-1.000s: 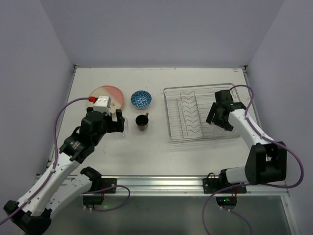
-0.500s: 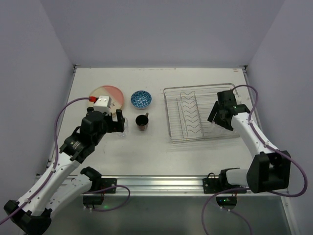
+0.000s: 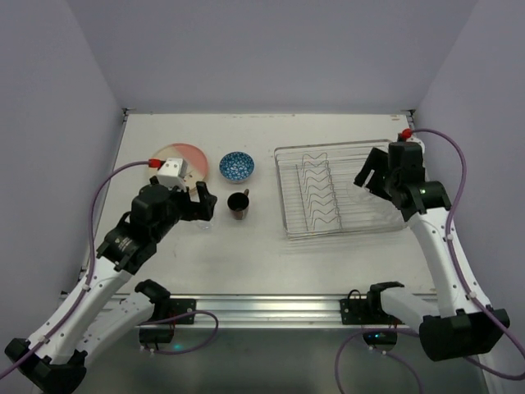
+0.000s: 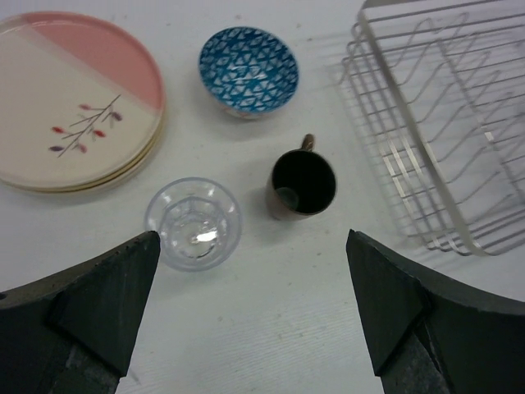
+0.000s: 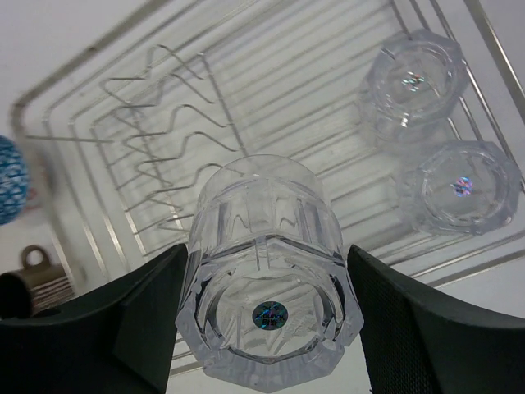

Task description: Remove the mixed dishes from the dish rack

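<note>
Over the right part of the rack [image 3: 328, 148], a clear glass [image 5: 267, 271] is pinched between the fingers of the right claw [image 5: 267, 324]. Its thick base is turned toward the wrist camera and its mouth is pointed away, toward the wires. Below it, a second glass [image 5: 414, 78] and a third glass [image 5: 459, 185] are seen standing upside down, just beside each other, in the rack's right section, to the right of the zigzag dividers [image 5: 164, 123].

On the left half of the table [image 3: 328, 271], the left claw [image 4: 253, 238] is held spread wide above the dishes set out there, and no dish is touched by its fingers. A fourth glass [image 4: 194, 223] is stood upright on the table, with a dark brown mug [image 4: 302, 184] near it on the right. Beyond the mug a small blue-patterned bowl [image 4: 248, 70] is placed. A stack of cream plates [image 4: 78, 98], the top one part pink and marked with a sprig, is laid to the bowl's left. These dishes are kept apart from one another.
</note>
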`<state>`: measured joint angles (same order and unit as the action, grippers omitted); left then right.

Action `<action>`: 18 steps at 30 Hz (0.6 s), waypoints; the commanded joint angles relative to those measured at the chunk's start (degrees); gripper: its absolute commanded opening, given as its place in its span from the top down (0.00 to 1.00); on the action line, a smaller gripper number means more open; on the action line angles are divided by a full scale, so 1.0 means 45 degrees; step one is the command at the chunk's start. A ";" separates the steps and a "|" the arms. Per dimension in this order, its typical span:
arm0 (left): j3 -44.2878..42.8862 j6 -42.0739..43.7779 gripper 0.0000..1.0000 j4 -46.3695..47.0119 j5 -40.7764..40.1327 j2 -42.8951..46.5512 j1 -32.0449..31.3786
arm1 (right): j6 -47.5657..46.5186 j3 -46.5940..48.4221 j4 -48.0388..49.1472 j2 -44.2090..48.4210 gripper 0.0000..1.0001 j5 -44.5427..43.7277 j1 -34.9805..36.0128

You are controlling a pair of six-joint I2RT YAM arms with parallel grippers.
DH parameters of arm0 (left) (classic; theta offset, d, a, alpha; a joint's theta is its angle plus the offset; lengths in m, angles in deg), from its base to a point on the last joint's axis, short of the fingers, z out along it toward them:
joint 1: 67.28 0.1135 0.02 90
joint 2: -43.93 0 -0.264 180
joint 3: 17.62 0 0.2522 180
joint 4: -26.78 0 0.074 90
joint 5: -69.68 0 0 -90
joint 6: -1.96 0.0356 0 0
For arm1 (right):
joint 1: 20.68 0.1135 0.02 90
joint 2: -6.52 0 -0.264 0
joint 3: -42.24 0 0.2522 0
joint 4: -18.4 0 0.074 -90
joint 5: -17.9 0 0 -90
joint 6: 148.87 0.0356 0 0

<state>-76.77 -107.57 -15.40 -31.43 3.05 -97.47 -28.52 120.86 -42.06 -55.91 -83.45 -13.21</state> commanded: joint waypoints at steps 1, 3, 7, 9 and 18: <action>-0.0676 -0.0969 0.00 0.1918 0.3062 0.0140 -0.0067 | -0.0610 0.0821 0.0976 0.1194 0.66 0.2302 0.0021; -0.0598 -0.1439 0.00 0.3454 0.4552 -0.0190 -0.0048 | -0.0728 0.0414 0.1896 0.1626 0.66 0.5062 0.0001; 0.0316 -0.3659 0.00 0.7733 0.9427 -0.1225 -0.0106 | 0.0339 -0.0875 0.5851 0.2506 0.67 1.0112 0.0001; 0.0554 -0.4543 0.00 1.0420 1.0434 -0.1926 -0.0378 | 0.1317 -0.1926 0.7652 0.2838 0.69 1.1734 0.0021; 0.0652 -0.6654 0.00 1.6035 1.1004 -0.3607 -0.1863 | 0.4446 -0.3476 1.4222 0.2899 0.68 1.3871 0.2090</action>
<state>-73.49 -131.77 39.78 13.79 -11.33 -105.04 -13.50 104.40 6.46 -43.00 -27.00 -6.57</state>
